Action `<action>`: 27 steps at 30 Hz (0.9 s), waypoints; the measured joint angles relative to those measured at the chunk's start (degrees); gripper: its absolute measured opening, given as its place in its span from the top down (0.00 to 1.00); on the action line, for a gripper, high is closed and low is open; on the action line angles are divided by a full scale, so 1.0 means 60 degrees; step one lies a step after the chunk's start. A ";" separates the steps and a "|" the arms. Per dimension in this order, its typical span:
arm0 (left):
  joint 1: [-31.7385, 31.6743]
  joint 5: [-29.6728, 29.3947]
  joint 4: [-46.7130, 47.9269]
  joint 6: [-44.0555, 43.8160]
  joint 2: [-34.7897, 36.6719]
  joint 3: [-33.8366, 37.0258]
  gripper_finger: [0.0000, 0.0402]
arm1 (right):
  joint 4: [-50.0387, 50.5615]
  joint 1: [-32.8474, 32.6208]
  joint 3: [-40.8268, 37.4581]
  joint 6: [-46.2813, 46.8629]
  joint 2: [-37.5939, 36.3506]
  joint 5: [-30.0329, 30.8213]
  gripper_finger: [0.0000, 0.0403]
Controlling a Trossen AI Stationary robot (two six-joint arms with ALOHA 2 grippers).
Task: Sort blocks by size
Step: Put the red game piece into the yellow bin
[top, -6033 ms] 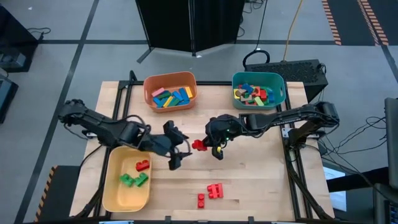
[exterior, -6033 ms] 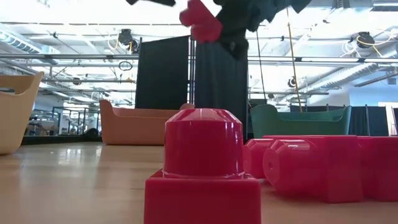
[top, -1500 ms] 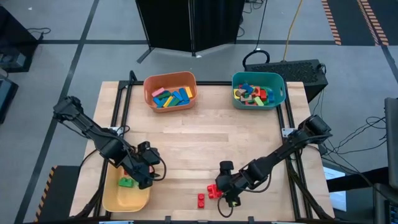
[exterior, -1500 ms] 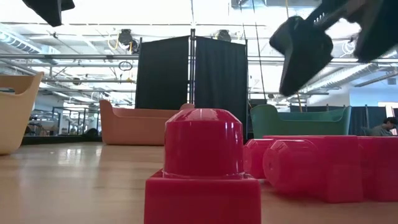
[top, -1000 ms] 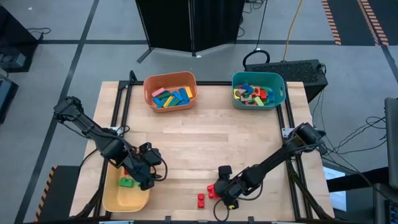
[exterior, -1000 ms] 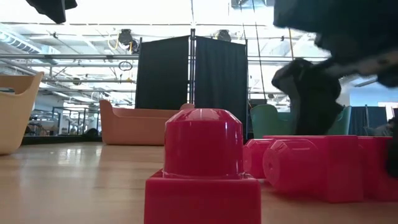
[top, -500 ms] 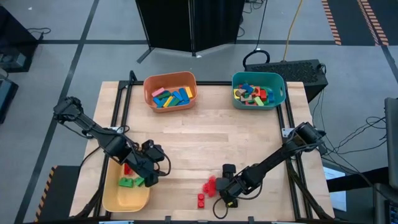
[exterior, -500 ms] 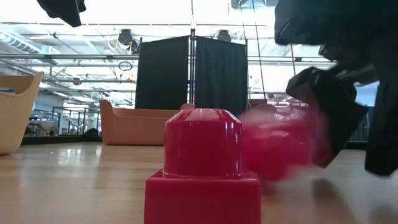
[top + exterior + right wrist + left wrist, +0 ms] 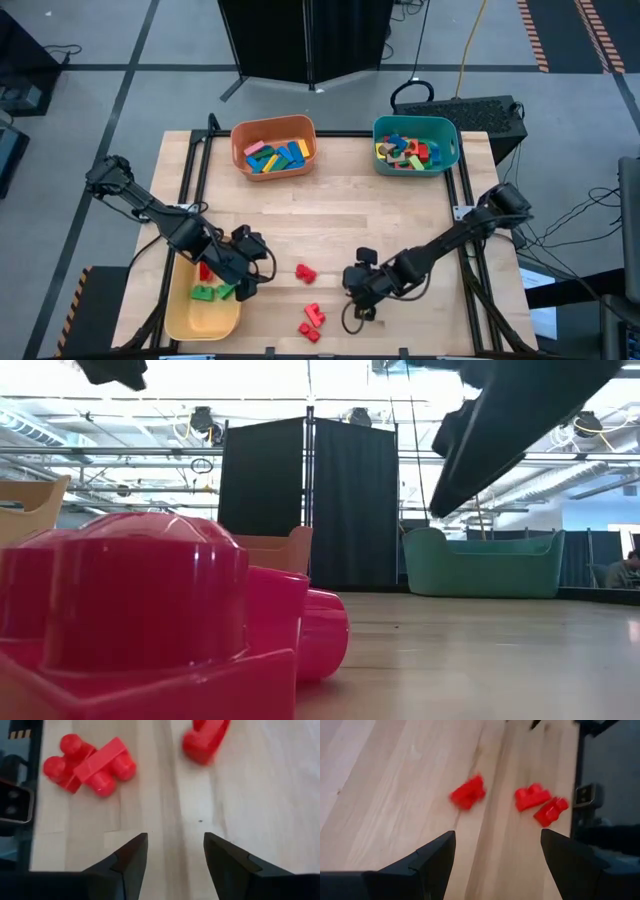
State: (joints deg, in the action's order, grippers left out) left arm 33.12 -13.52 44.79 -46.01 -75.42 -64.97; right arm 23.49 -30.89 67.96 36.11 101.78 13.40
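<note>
Green, red blocks (image 9: pixel 213 289) in yellow bin (image 9: pixel 185 318)

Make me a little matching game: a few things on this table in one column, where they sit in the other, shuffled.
Things:
1. orange bin
2. teal bin
3. yellow bin
4. loose red blocks

Places (seen from above):
A. far edge, right side
B. bare wood near the front edge, middle
C. far edge, left of centre
D. front left corner, next to the left arm's fingers

Pairs: 1-C, 2-A, 3-D, 4-B
</note>
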 joint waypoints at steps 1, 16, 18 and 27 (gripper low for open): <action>0.0000 -0.0048 -0.0210 0.0032 0.0000 0.0000 0.28 | 0.0005 0.0050 0.0000 -0.0048 0.0000 -0.0023 0.54; -0.1642 0.0316 -0.2187 0.1995 -0.1928 -0.0011 0.28 | -0.0041 0.0710 0.0000 0.0824 0.0000 0.0005 0.48; -0.1991 0.0931 -0.2425 0.1770 -0.2327 -0.0011 0.28 | 0.0098 0.0598 0.0000 0.1342 0.0000 0.0017 0.48; -0.2059 0.2163 -0.3045 0.7295 -0.3268 -0.0011 0.28 | 0.1492 -0.0406 0.0000 0.2795 0.0000 0.0275 0.48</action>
State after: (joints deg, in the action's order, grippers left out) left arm 20.77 -0.54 26.52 -2.24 -95.02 -65.04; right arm 32.44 -33.32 67.96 52.88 101.78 15.05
